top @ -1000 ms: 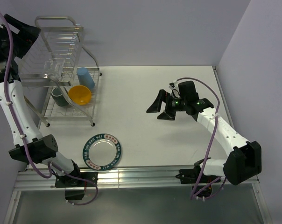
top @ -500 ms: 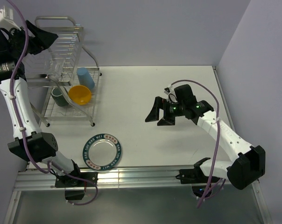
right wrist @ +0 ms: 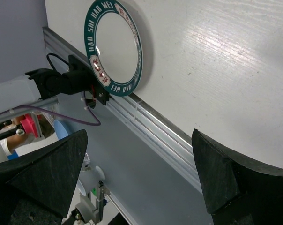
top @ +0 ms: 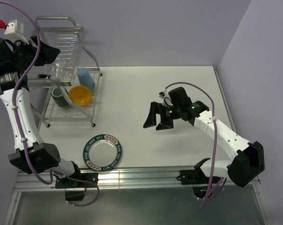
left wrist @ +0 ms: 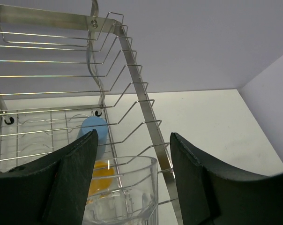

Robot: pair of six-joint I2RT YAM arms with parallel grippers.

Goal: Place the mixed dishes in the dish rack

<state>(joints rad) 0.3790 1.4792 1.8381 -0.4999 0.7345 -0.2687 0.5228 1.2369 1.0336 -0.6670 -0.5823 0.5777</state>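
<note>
Both sets of fingers stand apart. The left fingers [left wrist: 73, 173] are held high by the upper tier of the dish rack [top: 91, 57], which stands toward the far left corner of the table [top: 146, 89]. The small clear glass [left wrist: 127, 192] is seen below and between them, resting on that tier's wires, and no contact can be made out. The right fingers [top: 151, 118] are spread wide and empty above the middle of the table, aimed toward the near left.

On the lower tier the dark green-grey mug [top: 59, 97], the orange-yellow bowl [top: 80, 94] and the light blue cup [top: 85, 78] are already lodged. Only the silver plate [top: 102, 152] is left outside. It lies flat beside the near edge, left of the middle and apart from the rack's legs.

Closing the left fingers on the clear glass is judged to be the step in hand. A plate lying flat offers little to pinch, so one finger is best brought low to the table at the lettered rim and eased under it, with the other set on top before the grip is closed. The rail along the near edge should be avoided on the way down. Once the plate is lifted, it would need to be tipped on edge and fed between the slotted dividers, clear of the pieces already racked. The left arm is best kept out of the right arm's path.
</note>
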